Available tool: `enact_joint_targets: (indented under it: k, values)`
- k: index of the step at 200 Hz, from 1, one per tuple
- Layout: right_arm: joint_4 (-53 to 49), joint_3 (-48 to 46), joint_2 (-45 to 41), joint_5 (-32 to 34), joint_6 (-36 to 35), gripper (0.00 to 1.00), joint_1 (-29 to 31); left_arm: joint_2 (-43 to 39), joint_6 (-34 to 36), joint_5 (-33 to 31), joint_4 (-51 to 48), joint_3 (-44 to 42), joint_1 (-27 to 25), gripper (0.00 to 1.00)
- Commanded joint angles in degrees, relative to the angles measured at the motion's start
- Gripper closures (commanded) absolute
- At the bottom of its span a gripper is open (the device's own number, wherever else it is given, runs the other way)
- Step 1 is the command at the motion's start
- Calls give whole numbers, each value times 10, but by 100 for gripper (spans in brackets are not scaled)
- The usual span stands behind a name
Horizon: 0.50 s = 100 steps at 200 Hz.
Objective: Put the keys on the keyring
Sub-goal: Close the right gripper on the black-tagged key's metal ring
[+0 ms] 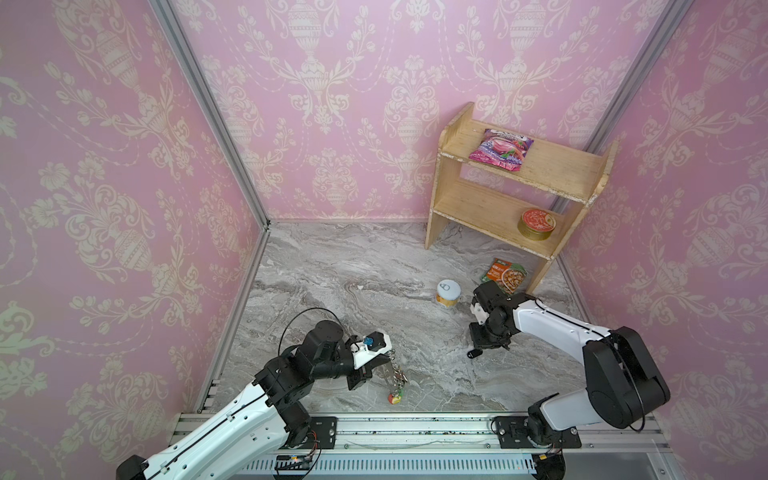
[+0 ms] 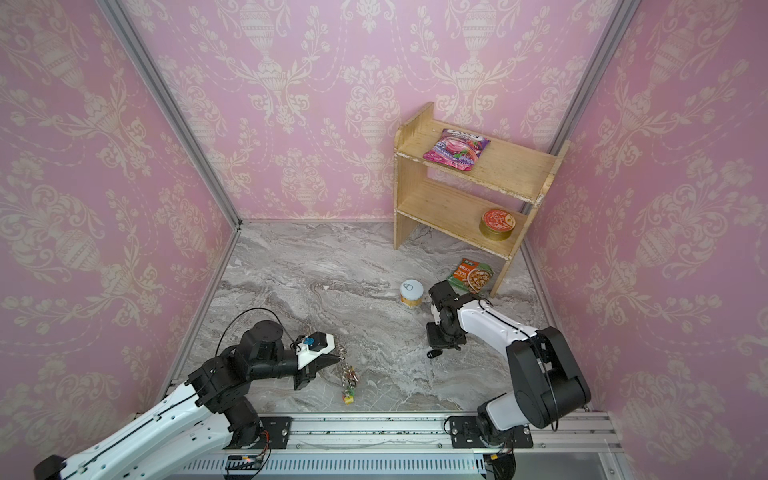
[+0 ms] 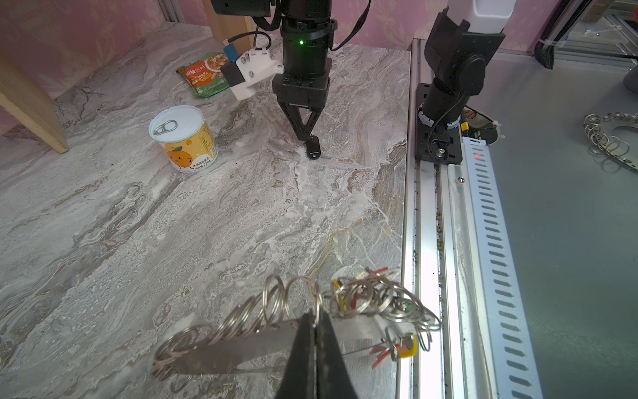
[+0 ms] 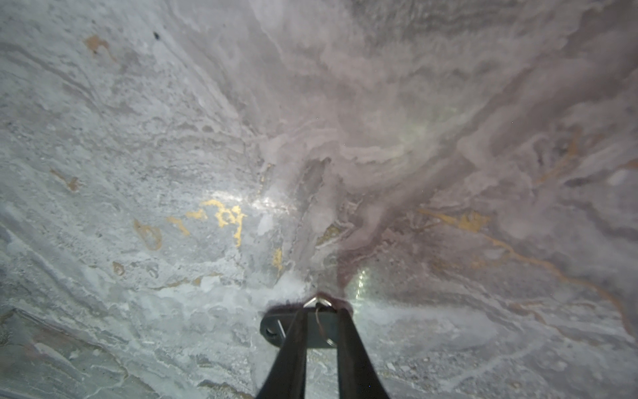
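The keyring, a flat silvery band strung with many wire rings, hangs from my left gripper, which is shut on it well above the table. Its red and yellow tags dangle near the front edge; in both top views the chain droops below the left gripper. The black key lies flat on the marble. My right gripper points down over its ring end, jaws a narrow gap apart with the key's small metal ring between them. The key pokes out from under that gripper.
A white-lidded orange can stands just behind the right gripper, and a green food packet lies beside the wooden shelf, which holds a pink packet and a red tin. A metal rail runs along the front edge.
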Motion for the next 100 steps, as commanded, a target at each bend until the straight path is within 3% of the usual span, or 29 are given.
enact_joint_targets:
  k: [1,58,100]
  values:
    - [-20,-1,2,-9,6,83,-3,-9,6,-2,1,20,-4,100]
    - [-24,-7,-11,9,18,79,-3,-10,5,-3,1,20,-4,100]
    - [-24,-11,-17,16,21,82,-2,-12,5,-3,0,20,-4,100]
